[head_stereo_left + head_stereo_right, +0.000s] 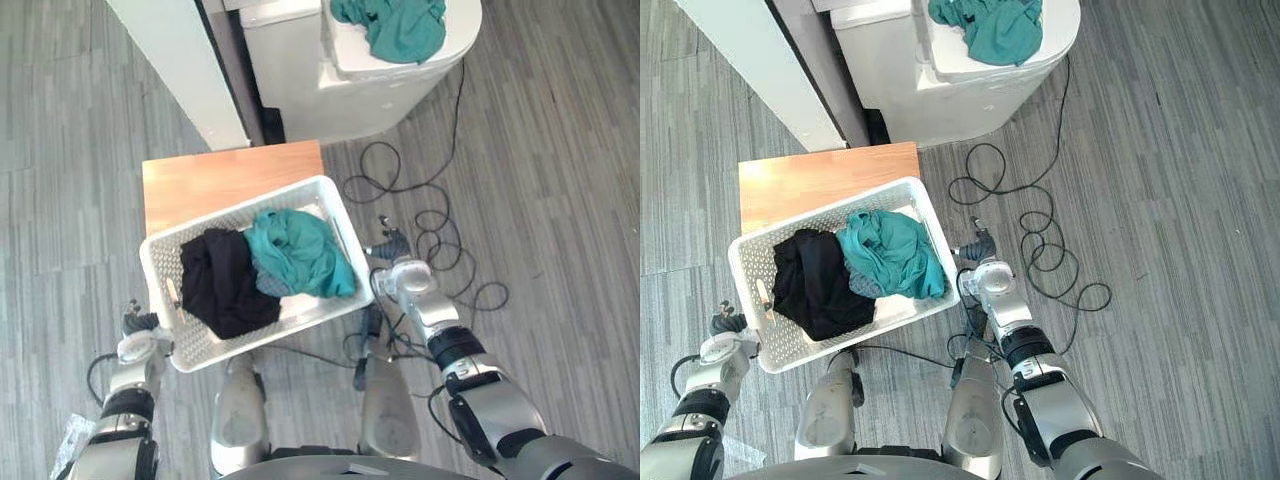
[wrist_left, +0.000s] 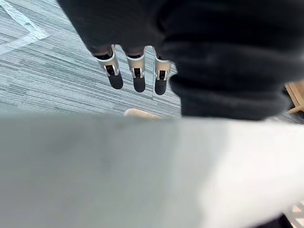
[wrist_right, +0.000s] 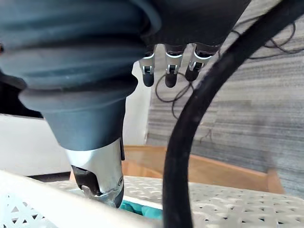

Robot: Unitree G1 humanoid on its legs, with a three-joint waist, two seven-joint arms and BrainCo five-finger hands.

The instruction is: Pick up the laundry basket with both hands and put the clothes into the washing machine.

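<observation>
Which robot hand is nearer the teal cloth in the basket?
Right. The right robot hand is at the basket wall beside the teal cloth; the left robot hand is past the black clothes.

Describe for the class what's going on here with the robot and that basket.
The robot has one hand at each end of a white laundry basket: its left hand at the near end and its right hand at the opposite end, with fingers straight. The basket holds a black garment and a teal garment and lies partly over a wooden table. The washing machine stands beyond, with a teal cloth at its top.
</observation>
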